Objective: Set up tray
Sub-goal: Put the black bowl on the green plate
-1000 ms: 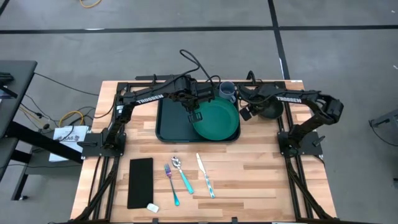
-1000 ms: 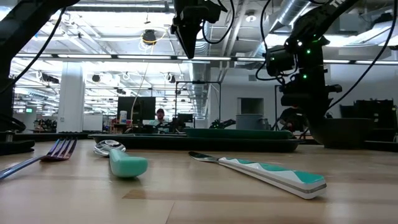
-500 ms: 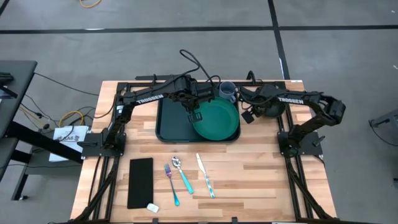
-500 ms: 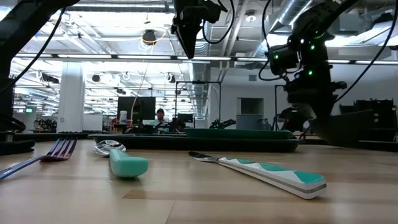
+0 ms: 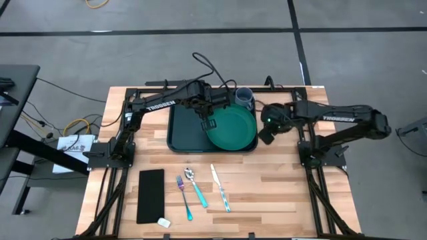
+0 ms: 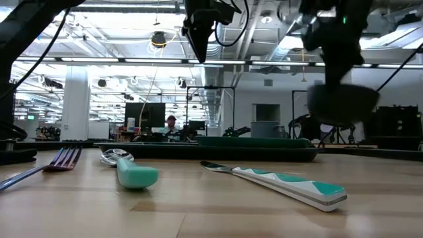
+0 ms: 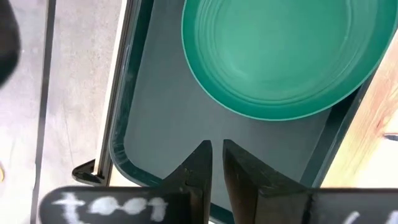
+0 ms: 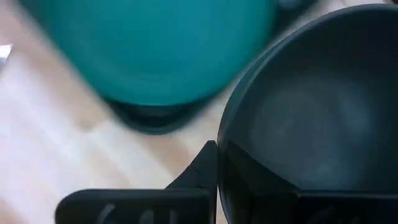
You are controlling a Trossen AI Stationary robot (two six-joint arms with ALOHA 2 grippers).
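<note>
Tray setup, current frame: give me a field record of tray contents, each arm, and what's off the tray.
tray: dark green, at the table's far middle
on tray: green plate and cup, right side
left gripper: hovering above the tray, empty, jaws nearly shut
right gripper: shut on dark bowl, lifted off the table right of the tray
off tray: black napkin, fork, spoon, knife

A second ago my right pincer [image 5: 265, 131] sat slightly open by the dark bowl [image 6: 342, 104] at the far right of the desk [image 5: 267, 193]. It has since closed on the bowl's rim and lifted it clear of the desk. My right arm has swung it toward the green plate [image 5: 232, 128], just off the tray's [image 5: 179, 131] right edge.
</note>
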